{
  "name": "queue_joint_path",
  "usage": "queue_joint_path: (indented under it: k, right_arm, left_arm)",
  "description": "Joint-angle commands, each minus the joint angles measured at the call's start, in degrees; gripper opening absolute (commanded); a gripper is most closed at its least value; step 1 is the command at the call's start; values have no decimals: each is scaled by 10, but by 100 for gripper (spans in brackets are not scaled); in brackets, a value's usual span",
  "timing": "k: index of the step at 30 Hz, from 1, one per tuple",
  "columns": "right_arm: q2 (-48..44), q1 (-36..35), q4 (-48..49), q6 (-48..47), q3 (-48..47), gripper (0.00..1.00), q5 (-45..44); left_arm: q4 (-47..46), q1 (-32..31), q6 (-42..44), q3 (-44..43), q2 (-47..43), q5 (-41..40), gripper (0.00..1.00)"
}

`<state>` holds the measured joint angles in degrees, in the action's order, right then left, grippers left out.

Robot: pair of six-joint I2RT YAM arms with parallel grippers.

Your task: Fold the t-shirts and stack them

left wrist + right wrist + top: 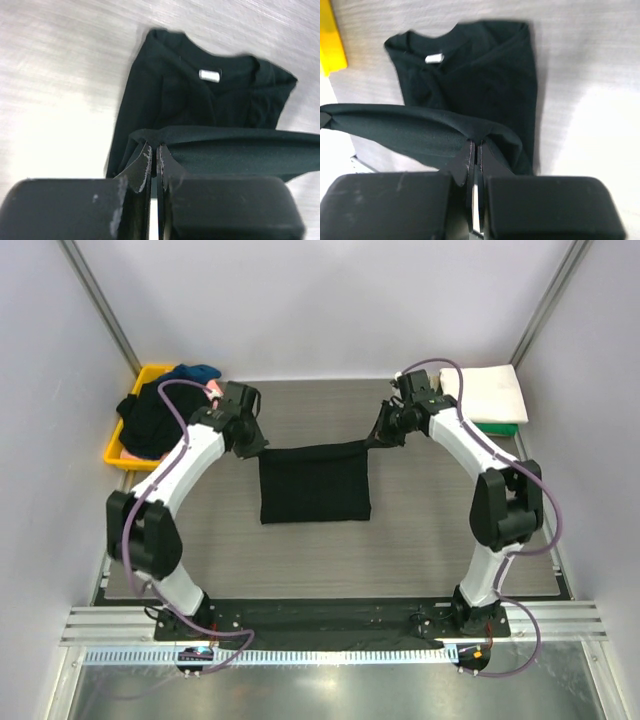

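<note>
Pale lavender walls (320,300), grey woodgrain table (420,550), metal corner posts (98,302).

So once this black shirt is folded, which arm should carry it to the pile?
Probably right: the right gripper pinches the black shirt near the folded pile; the left gripper sits by the yellow tray.

1 black t-shirt (315,485) (white neck label (209,75)), yellow tray (113,458); white shirt (485,390), green shirt (497,427), grey-grained table (420,540)

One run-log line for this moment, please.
step: folding | left gripper: shut on black t-shirt | right gripper: shut on black t-shirt | far edge held up, rest on table
</note>
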<state>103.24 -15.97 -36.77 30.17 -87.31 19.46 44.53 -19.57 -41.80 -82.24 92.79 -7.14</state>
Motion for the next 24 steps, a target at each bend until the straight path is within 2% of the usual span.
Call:
queue_joint_path:
  k: [1,9,10,11,12,13,14,15,16,17,18,19,20,21,22,23,24]
  right_arm:
    - [38,15,14,-23,-59,1,-28]
    - [190,23,12,-25,-185,1,-9]
    - [208,25,3,-24,-204,1,-7]
    - [226,26,4,-24,-252,15,0]
    - [251,28,1,-27,-287,36,5]
    - [297,30,-29,-30,-330,55,3]
    - [322,34,-45,-36,-415,74,4]
    - [337,37,-58,-38,-447,80,1]
    - [343,41,-80,-39,-466,83,-14]
    - [332,41,-81,-48,-459,86,-19]
    - [315,41,-80,-53,-434,86,-21]
    - [261,42,-41,-56,-393,87,-18]
    - [235,42,-11,-57,-291,90,-5]
    - [205,43,18,-58,-238,91,6]
    - [182,43,73,-57,-190,92,14]
    - [146,45,94,-57,-111,94,39]
    - [135,45,126,-60,-80,94,50]
  left_arm:
    - [-13,29,30,-55,57,18,0]
    - [6,66,37,-203,220,42,0]
    - [19,74,35,-224,266,45,1]
    - [30,79,34,-279,290,55,14]
    - [68,86,29,-317,323,57,27]
    - [84,98,25,-403,381,69,44]
    - [99,103,24,-450,415,102,67]
    - [153,107,23,-502,441,132,73]
    - [184,108,29,-601,461,135,76]
    - [210,106,32,-637,482,131,82]
    - [229,104,36,-651,476,122,82]
    - [223,102,40,-615,456,120,83]
    - [206,101,44,-572,430,120,83]
    - [162,101,44,-523,362,118,84]
    - [140,102,45,-424,329,116,84]
    - [123,101,46,-378,299,115,84]
    - [96,102,47,-336,239,116,84]
